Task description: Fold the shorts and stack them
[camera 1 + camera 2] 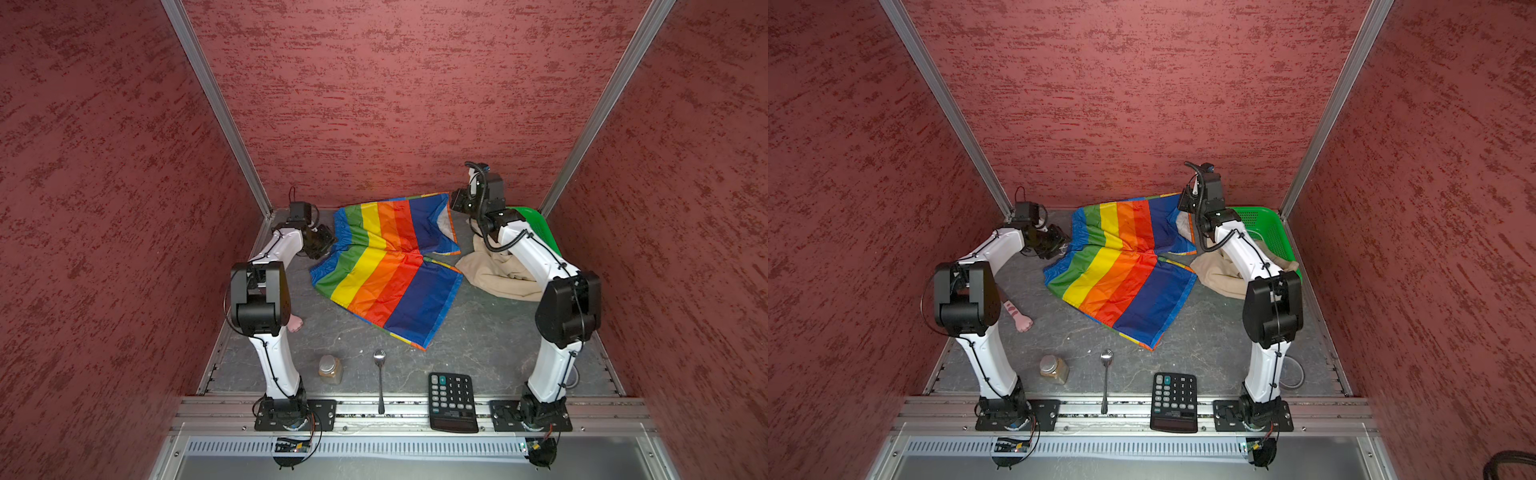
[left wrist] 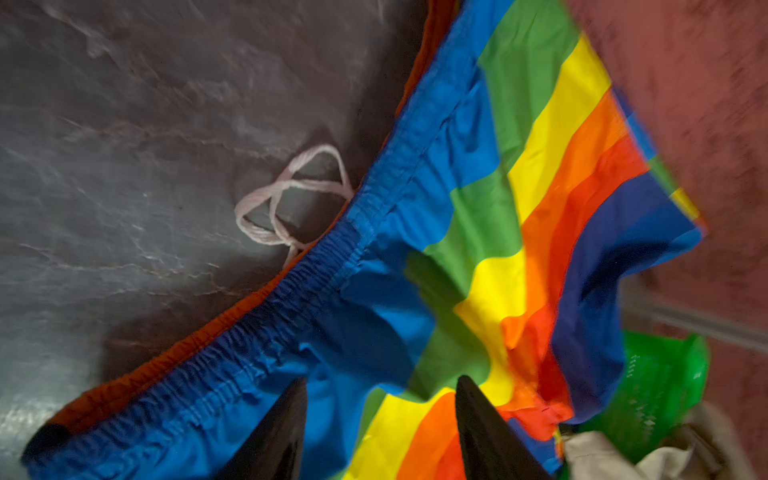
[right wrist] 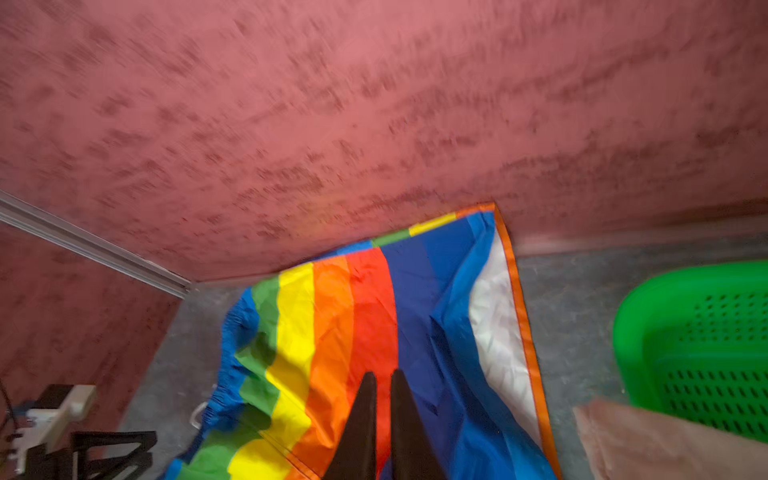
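So the grey marbled desk (image 1: 478, 332) took up the whole floor of the red-walled booth. The two white arms reached toward the far end, one on each side.

The rainbow-striped shorts (image 1: 386, 266) were the biggest loose thing. They lay spread flat across the middle and far part of the desk, waistband toward the left side and both legs pointing right. The far leg's corner was riding up against the back wall.

The left gripper (image 2: 382, 379) sat at the waistband with its fingers spread apart over the blue and yellow cloth. The right gripper (image 3: 383, 372) was up above the far leg, fingers pressed nearly together. No cloth was pinched between them.

The beige shorts (image 1: 494, 272) were a crumpled heap just right of the rainbow pair, partly under the right arm. They touched the green basket (image 1: 536, 224) in the far right corner.

Along the near edge sat a black calculator (image 1: 452, 401), then a spoon (image 1: 380, 382), then a small jar (image 1: 330, 369) of something brown. A little pink thing (image 1: 1019, 318) peeked out by the left arm.

Smallest bit was the white drawstring (image 2: 286, 203), looped on the desk right beside the waistband.
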Robot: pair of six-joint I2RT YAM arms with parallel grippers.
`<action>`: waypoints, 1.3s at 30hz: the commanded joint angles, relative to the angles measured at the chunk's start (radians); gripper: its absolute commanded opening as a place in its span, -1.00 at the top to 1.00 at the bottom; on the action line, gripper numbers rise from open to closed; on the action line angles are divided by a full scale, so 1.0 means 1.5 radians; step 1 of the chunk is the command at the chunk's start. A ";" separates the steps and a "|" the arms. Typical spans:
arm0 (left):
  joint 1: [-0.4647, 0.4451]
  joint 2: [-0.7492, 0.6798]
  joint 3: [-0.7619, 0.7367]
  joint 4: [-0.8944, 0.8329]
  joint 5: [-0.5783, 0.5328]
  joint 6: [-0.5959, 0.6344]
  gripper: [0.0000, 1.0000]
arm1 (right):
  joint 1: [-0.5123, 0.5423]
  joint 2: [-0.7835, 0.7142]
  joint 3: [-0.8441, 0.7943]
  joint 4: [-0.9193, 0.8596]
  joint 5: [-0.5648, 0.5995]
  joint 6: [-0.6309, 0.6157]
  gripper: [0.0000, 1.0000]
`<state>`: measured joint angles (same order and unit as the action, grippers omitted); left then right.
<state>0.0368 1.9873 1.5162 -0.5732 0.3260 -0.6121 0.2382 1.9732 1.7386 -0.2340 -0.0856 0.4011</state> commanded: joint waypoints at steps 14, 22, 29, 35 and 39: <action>0.043 0.076 -0.091 0.017 -0.087 -0.049 0.64 | -0.020 0.275 0.213 -0.160 -0.023 -0.027 -0.18; 0.042 0.057 -0.123 -0.010 -0.099 -0.055 0.69 | -0.023 0.284 0.198 -0.140 -0.117 -0.012 -0.21; 0.042 0.055 -0.125 -0.009 -0.096 -0.061 0.70 | -0.012 0.270 0.117 -0.107 -0.144 -0.005 -0.18; 0.043 0.059 -0.121 -0.013 -0.091 -0.061 0.70 | -0.012 0.257 0.063 -0.066 -0.166 0.018 0.19; 0.043 0.060 -0.124 -0.012 -0.092 -0.060 0.70 | -0.016 0.227 0.021 -0.037 -0.140 0.038 0.63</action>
<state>0.0952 2.0399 1.3731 -0.4812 0.2447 -0.7029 0.2180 2.3714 1.8114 -0.3248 -0.3061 0.4271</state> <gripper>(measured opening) 0.150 0.203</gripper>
